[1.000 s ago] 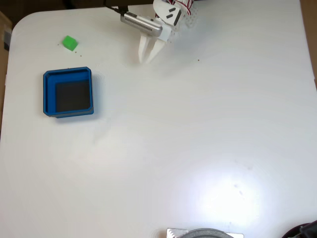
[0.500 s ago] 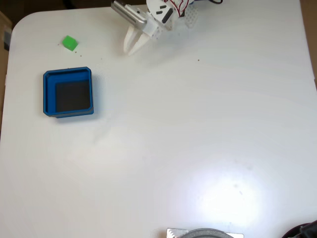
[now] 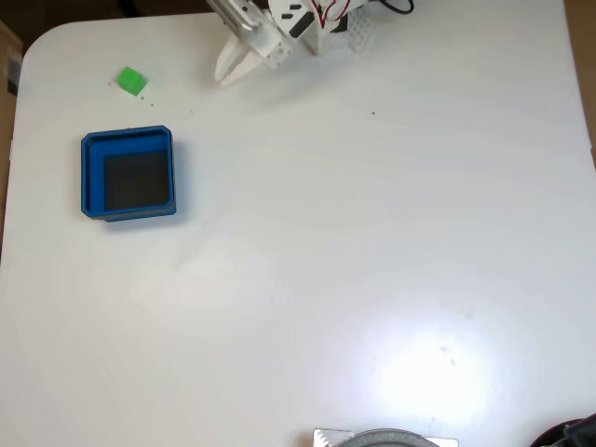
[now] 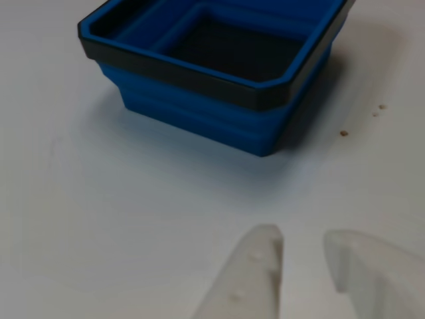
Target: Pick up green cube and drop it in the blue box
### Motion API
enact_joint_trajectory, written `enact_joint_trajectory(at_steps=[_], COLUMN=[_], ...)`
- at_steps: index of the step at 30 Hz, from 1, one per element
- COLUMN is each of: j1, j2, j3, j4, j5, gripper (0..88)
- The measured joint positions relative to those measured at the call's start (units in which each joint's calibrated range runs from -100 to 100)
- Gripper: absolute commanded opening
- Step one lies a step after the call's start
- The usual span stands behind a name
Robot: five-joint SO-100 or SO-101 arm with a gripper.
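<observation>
In the fixed view the green cube [image 3: 131,81] lies on the white table near the top left, just above the blue box [image 3: 90,177]. The box has thick blue walls, a dark floor and nothing in it. My white gripper [image 3: 226,74] hangs at the table's top edge, to the right of the cube and well apart from it, fingers pointing down-left. In the other view the blue box [image 4: 199,113] stands ahead of the gripper [image 4: 302,242], whose two pale fingertips [image 4: 262,249] are a little open with nothing between them.
A grey round object [image 3: 382,438] pokes in at the bottom edge of the fixed view, with a dark object [image 3: 570,433] in the bottom right corner. Small brown specks [image 4: 343,132] dot the table around the cube. The table's rounded corner is at top left.
The gripper has swung left and up along the table's top edge, closer to the cube's side. Cube and box have not moved.
</observation>
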Motion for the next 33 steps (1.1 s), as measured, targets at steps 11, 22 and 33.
enact_joint_trajectory(at_steps=[11,22,33], j1=[4.55,8.96,12.09], j2=[0.0,0.0,0.0], j3=[0.0,0.0,0.0], j4=[0.0,0.0,0.0], j5=[0.0,0.0,0.0], gripper=[2.3,2.3,2.3])
